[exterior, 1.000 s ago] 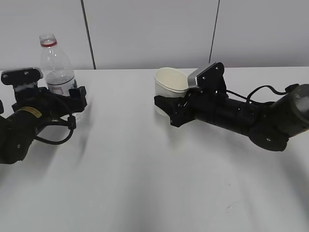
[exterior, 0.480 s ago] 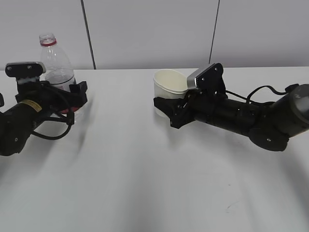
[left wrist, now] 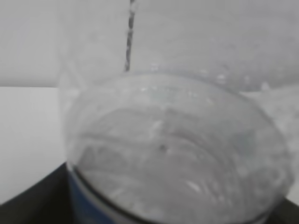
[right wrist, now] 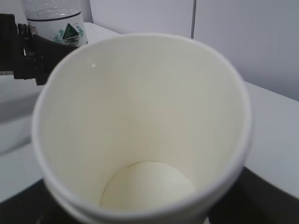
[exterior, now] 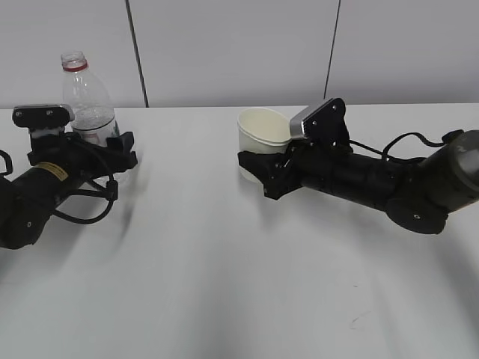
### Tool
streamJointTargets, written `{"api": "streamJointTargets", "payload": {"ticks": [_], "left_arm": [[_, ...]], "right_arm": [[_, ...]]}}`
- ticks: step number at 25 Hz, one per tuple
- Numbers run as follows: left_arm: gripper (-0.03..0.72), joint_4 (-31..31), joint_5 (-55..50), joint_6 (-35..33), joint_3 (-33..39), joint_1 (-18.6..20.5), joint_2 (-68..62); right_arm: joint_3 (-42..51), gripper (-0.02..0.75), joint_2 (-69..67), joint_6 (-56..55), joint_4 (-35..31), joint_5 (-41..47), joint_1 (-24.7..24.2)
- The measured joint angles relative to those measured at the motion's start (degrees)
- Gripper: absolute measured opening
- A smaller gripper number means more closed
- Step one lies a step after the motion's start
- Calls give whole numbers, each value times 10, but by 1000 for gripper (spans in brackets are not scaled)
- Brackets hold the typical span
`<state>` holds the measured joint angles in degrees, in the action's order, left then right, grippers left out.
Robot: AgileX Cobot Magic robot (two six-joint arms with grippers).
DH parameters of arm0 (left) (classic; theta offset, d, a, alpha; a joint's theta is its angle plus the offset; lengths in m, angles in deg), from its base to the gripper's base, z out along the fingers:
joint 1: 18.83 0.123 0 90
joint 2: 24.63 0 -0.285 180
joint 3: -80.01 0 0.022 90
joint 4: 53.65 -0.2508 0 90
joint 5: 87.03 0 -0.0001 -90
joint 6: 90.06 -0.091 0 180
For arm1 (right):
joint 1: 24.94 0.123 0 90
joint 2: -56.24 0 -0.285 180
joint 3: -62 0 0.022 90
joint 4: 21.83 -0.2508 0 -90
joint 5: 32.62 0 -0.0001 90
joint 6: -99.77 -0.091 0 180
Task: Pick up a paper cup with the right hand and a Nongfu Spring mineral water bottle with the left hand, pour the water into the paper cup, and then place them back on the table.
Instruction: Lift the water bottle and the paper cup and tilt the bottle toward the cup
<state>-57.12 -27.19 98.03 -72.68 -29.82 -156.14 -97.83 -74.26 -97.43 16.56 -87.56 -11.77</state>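
The Nongfu Spring bottle (exterior: 84, 93) stands upright and capless at the far left of the table (exterior: 224, 284). My left gripper (exterior: 107, 152) has a jaw on either side of its lower body. In the left wrist view the clear bottle (left wrist: 173, 140) fills the frame, with a black finger (left wrist: 23, 207) at its edge; the grip itself is hidden. My right gripper (exterior: 262, 173) is shut on the cream paper cup (exterior: 262, 133), which leans a little. The right wrist view looks into the empty cup (right wrist: 140, 121) and shows the bottle (right wrist: 56, 18) beyond it.
A grey wall with two dark vertical seams (exterior: 135, 52) runs behind the table's far edge. A black cable (exterior: 397, 142) loops over the right arm. A small dark scuff (exterior: 359, 318) marks the near tabletop.
The left wrist rose a little, then dropped back, while the bottle stayed put. The right gripper and cup did not move.
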Motion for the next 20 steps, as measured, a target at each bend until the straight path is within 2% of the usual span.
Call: {"api": "streamJointTargets", "payload": {"ticks": [6,11,16,20], "left_arm": [[413,-5,1,0,0,1,-1],[404,-21,4,0,0,1,-1],[404,-54,10,0,0,2,-2],[403,-115,-2,0,-19,19,-4]], "right_arm": [[0,469,0,0,1,4,0],[0,469,0,0,10,5,0],[0,469,0,-25,46,5,0],[0,469,0,-36,60,6,5]]}}
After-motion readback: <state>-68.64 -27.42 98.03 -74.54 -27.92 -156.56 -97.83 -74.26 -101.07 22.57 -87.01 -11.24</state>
